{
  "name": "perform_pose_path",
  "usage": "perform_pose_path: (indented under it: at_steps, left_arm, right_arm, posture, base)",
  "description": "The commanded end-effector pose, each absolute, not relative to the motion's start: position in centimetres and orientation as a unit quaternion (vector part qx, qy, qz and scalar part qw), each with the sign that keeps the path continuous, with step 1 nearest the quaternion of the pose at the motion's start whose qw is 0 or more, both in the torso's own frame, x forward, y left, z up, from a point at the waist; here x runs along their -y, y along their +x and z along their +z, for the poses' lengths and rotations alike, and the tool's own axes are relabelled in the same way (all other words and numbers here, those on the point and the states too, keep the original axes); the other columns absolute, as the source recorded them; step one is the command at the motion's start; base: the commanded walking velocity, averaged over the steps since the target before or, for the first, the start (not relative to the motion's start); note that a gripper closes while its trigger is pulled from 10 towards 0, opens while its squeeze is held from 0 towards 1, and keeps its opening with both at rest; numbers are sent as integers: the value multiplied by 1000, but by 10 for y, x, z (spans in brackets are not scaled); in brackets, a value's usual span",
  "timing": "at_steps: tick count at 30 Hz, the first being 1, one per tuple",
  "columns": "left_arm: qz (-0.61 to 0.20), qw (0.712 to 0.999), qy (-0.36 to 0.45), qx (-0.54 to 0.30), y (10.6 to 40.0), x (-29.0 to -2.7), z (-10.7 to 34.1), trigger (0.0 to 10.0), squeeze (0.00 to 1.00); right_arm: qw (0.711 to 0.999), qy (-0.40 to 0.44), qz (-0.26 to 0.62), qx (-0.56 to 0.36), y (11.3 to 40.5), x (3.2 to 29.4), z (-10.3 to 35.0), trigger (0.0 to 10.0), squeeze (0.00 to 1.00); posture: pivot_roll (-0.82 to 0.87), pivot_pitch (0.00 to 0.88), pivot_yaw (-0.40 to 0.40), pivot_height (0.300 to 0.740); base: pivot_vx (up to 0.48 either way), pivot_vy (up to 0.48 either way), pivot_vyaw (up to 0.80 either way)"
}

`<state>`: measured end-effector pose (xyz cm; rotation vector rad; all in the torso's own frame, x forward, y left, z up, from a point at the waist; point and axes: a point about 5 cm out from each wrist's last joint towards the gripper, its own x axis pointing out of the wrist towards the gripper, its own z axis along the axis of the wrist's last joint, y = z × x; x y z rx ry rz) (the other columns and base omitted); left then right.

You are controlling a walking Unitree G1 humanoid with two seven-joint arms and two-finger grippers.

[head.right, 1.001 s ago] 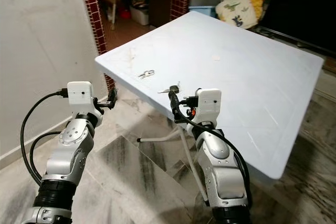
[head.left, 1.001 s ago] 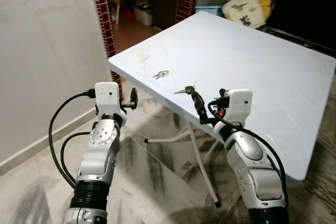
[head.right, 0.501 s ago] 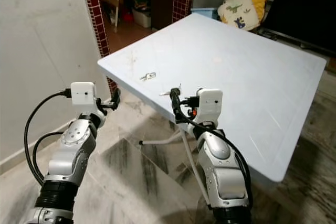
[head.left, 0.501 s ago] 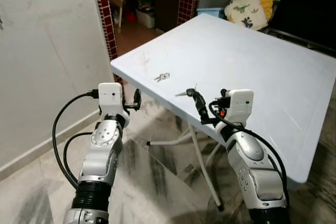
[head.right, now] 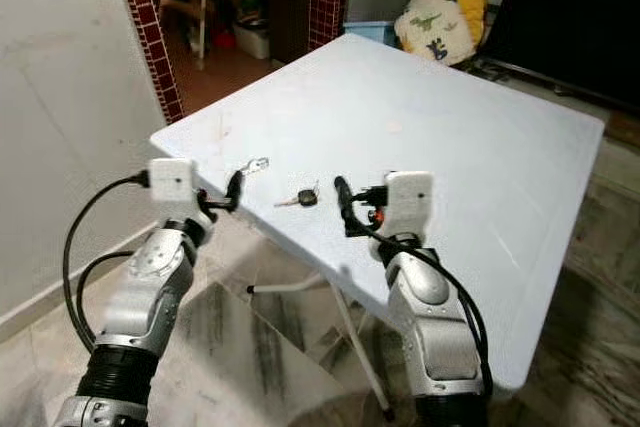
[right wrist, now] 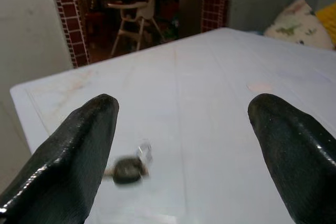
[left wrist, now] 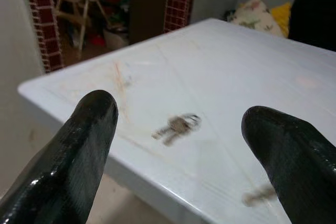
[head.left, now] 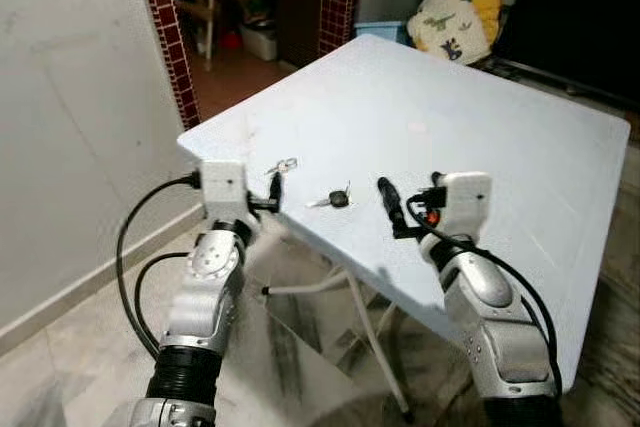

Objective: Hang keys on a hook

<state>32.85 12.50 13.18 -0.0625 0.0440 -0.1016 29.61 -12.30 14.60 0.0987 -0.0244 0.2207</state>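
Two sets of keys lie near the left corner of the white folding table (head.left: 480, 117): a small silver bunch (head.left: 283, 164) and, to its right, a key with a black head (head.left: 335, 198). My left gripper (head.left: 275, 187) is open at the table's edge, just short of the silver bunch (left wrist: 178, 125), which lies between its fingers (left wrist: 84, 145) in the left wrist view. My right gripper (head.left: 390, 205) is open above the table, just right of the black-headed key (right wrist: 126, 169). Neither gripper holds anything.
A plain wall (head.left: 70, 97) runs along the left. Red-tiled pillars (head.left: 160, 27) frame a doorway with a high chair (right wrist: 131, 19) behind. Cushions (head.left: 450, 17) lie beyond the table's far side. Thin white table legs (head.left: 300, 287) stand on the marble floor below.
The camera has moved closer to the table. Both grippers now reach the table's corner, the left one by the silver bunch and the right one over the table beside the black-headed key.
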Motion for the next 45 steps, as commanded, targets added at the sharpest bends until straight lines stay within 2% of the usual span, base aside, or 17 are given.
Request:
perform_pose_path:
  at_steps: [1, 21, 30, 37, 39, 45]
  left_arm:
    - [-34, 999, -30, -20, 329, -135, 134, 10000, 0]
    - [-47, 997, 41, -43, 299, -149, 109, 10000, 0]
    - [-59, 997, 32, -42, 301, -142, 113, 10000, 0]
    - [-110, 990, 55, -74, 298, -133, 103, 10000, 0]
    - [-172, 980, 53, -87, 296, -123, 99, 10000, 0]
    - [-194, 976, 51, -83, 299, -118, 105, 10000, 0]
  right_arm:
    - [991, 53, 125, 24, 296, 115, 152, 10000, 0]
    - [993, 38, 112, -26, 298, 115, 132, 10000, 0]
    - [994, 36, 100, -24, 300, 118, 132, 10000, 0]
    - [996, 34, 77, -26, 300, 121, 131, 10000, 0]
    - [998, 25, 45, -40, 302, 127, 127, 10000, 0]
    - [996, 8, -2, -85, 304, 138, 112, 10000, 0]
  posture:
    - [51, 0, -51, 740]
    - [73, 0, -57, 740]
    - [79, 0, -53, 740]
    - [78, 0, -48, 740]
    - [80, 0, -48, 740]
    - [82, 0, -49, 740]
  base:
    - [326, 0, 0]
    - [27, 0, 0]
    - [0, 0, 800]
    - [0, 0, 700]
    - [0, 0, 0]
    - [0, 0, 0]
